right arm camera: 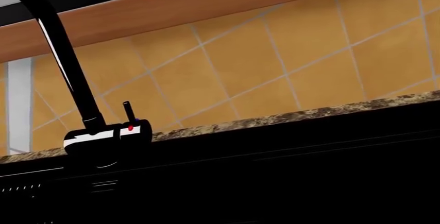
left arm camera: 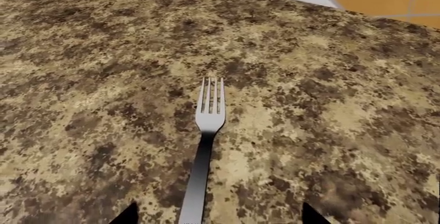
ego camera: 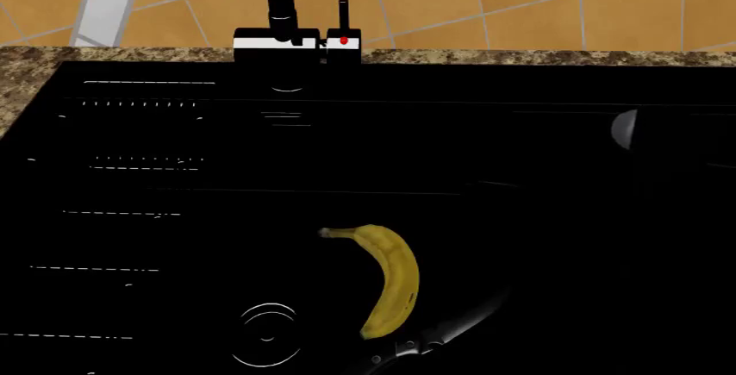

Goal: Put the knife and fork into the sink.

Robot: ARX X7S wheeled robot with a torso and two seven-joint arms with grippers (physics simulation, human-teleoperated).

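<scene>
No brand, label or legible writing shows anywhere; the only mark is a small red dot on the tap [ego camera: 296, 40] at the far rim of the sink [ego camera: 552, 134].

In the left wrist view the fork [left arm camera: 204, 147] lies flat on the speckled granite counter [left arm camera: 330, 105], tines pointing away from the camera, its handle running back between two dark fingertip corners of the left gripper [left arm camera: 216, 219]. The jaws stand spread, one on each side of the handle, neither touching it.

In the head view the glossy black basin fills most of the frame, with ridged drainboard lines on its left side and a round ringed drain [ego camera: 267, 334] near. A yellow banana [ego camera: 389, 278] lies just right of the drain. Beside the banana's near end a very dark slim shape with small shiny dots, apparently the knife [ego camera: 443, 334], lies in the basin.

The right gripper itself is out of sight; its wrist camera looks low across the basin toward the tap and the tiled wall [right arm camera: 275, 69].
</scene>
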